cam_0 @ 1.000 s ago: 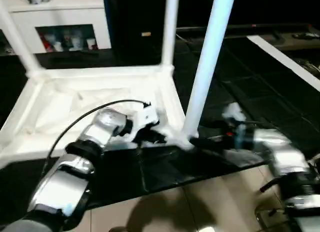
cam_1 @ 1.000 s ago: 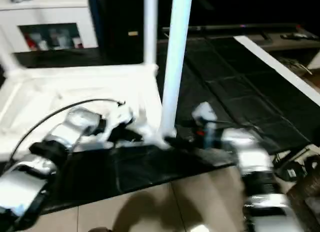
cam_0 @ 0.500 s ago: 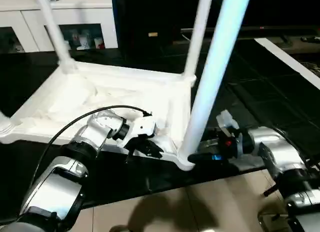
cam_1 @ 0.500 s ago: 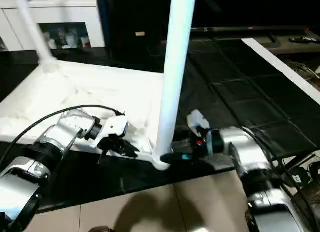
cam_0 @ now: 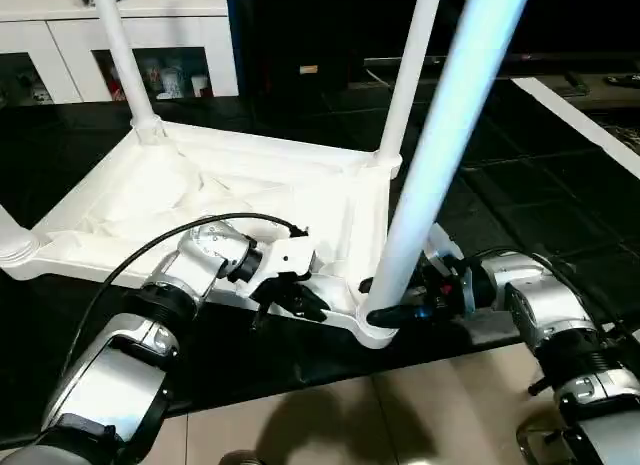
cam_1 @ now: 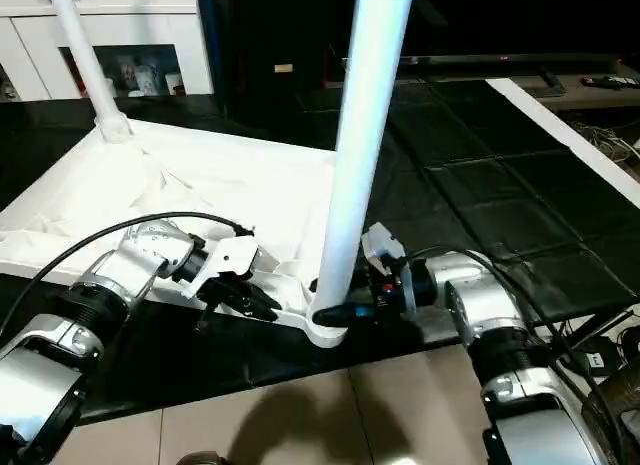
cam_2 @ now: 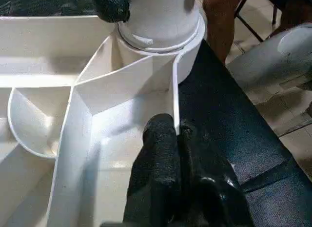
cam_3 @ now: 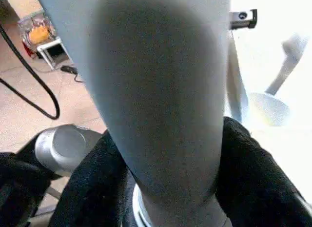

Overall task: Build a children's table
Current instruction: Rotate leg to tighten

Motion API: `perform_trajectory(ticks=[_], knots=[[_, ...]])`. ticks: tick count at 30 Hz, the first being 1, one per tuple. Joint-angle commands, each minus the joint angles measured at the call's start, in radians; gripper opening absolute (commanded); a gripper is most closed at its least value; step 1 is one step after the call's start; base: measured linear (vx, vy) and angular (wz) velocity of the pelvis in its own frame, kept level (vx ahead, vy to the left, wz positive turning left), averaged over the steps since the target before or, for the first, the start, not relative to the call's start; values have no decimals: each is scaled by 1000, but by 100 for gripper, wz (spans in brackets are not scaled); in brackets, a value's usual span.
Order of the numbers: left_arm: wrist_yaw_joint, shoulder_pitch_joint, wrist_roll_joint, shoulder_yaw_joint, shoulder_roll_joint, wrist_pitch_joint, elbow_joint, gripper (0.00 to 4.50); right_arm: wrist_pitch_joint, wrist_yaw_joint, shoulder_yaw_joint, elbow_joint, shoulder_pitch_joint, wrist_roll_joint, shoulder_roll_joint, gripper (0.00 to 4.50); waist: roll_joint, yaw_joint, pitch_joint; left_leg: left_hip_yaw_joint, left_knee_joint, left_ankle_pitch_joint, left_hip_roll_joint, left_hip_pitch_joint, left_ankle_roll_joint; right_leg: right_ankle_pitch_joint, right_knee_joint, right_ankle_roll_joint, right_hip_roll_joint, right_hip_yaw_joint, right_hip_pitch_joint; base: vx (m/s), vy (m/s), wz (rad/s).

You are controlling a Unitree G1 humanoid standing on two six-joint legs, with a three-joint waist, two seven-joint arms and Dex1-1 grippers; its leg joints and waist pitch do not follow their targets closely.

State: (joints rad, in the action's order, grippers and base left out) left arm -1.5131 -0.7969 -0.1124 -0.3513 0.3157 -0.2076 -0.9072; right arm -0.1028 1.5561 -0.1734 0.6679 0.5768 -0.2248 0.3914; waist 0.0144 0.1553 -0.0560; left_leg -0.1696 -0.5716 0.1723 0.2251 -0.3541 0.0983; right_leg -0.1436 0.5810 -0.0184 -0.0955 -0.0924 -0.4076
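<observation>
So the children's table (cam_0: 250, 190) is flipped upside down on a black mat (cam_0: 300, 355), legs sticking straight up. The right gripper (cam_0: 385, 303) has its two black fingers (cam_3: 92, 188) wrapped around the bottom of the nearest leg (cam_0: 440, 145), right by the corner socket, one on each side and touching it. The left gripper (cam_0: 290, 297) is pinched shut on the thin white rim (cam_2: 174, 105) of the frame, just beside that same corner.

Upper ends of the children's table (cam_0: 250, 180) legs beyond the picture's top edge
</observation>
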Motion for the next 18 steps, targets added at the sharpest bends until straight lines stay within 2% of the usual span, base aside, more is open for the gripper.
perform_trajectory(ticks=[1, 2, 5, 10, 12, 14, 17, 18], knots=[[-5, -4, -19, -31, -10, -15, 14, 0, -9, 18, -7, -3, 8, -7, -6, 219, 2, -6, 78, -13, 57, 193, 10, 6, -58, -217, -45, -238, -48, 39, 59, 0, 0, 0], [0, -6, -19, -30, -11, -12, 12, 0, -10, 18, -7, -7, 5, -9, -7, 216, -1, -5, 79, -13, 57, 195, 10, 7, -56, -214, -44, -240, -48, 39, 58, 0, 0, 0], [9, -8, -20, -26, -12, -6, 8, 0, -14, 16, -5, -15, -2, -13, -9, 212, 1, -5, 79, -13, 57, 198, 10, 7, -55, -210, -44, -241, -47, 39, 59, 0, 0, 0], [62, -6, -15, -6, -21, 30, -3, 0, -45, -14, 15, -78, -59, -47, -26, 209, 0, -3, 77, -12, 57, 211, 10, 7, -51, -228, -46, -234, -48, 40, 59, 0, 0, 0], [91, -4, 11, 24, -35, 76, -2, 0, -70, -58, 30, -120, -103, -67, -41, 209, -3, 1, 74, -13, 59, 227, 10, 10, -46, -266, -51, -222, -48, 41, 56, 0, 0, 0], [105, -5, 23, 38, -43, 102, 1, 0, -88, -89, 40, -128, -114, -72, -50, 209, -1, 3, 73, -12, 61, 236, 9, 10, -41, -297, -55, -210, -48, 40, 57, 0, 0, 0], [198, -19, 45, 76, -79, 167, -5, 0, -154, -252, 81, -124, -124, -70, -108, 209, -1, -3, 69, -9, 65, 274, 7, 9, -23, -385, -64, -179, -49, 38, 55, 0, 0, 0], [218, -23, 47, 82, -87, 179, -7, 0, -165, -283, 89, -122, -124, -69, -120, 209, -9, -5, 68, -7, 66, 282, 6, 10, -15, -403, -65, -173, -49, 38, 52, 0, 0, 0]])
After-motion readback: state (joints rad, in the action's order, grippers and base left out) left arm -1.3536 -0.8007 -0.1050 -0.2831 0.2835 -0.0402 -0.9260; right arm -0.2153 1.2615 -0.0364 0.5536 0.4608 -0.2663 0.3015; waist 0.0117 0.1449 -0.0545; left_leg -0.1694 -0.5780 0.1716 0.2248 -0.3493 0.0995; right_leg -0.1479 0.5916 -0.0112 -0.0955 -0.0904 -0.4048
